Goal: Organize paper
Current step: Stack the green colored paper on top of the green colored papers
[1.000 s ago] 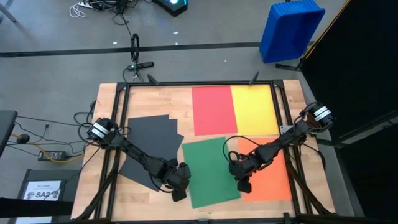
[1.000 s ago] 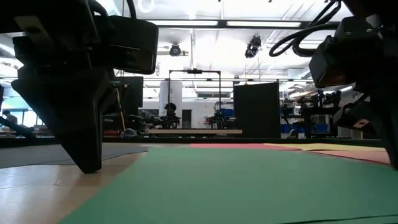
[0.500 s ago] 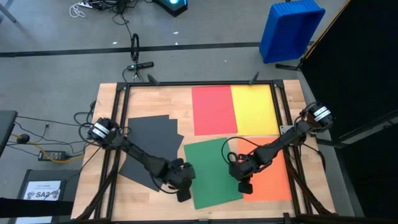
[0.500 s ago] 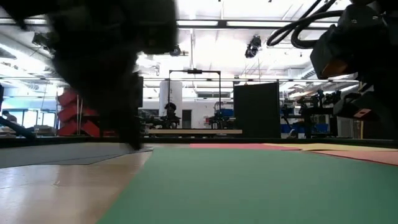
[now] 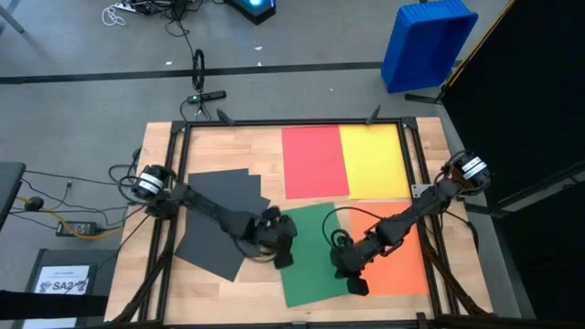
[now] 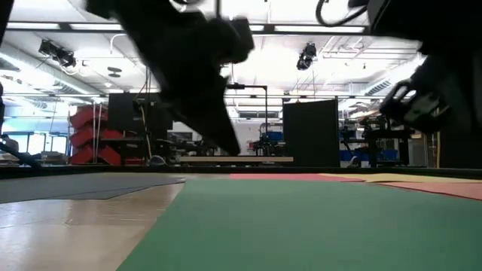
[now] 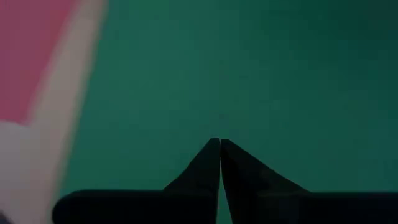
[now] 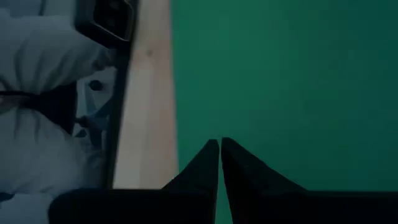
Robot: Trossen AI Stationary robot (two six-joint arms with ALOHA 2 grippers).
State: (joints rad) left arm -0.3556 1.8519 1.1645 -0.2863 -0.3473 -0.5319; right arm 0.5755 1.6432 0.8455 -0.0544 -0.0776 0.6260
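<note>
Bright ceiling strips — low view motion-blurred.

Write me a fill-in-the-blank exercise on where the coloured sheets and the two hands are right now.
1. Both hands, the left hand and the right hand, are over the ____ sheet.
2. The yellow sheet lies edge to edge with the ____ sheet.
3. The fingers of both hands are ____.
4. The orange sheet lies beside the green sheet, on the ____ arm's side.

Missing words: green; red; shut; right
</note>
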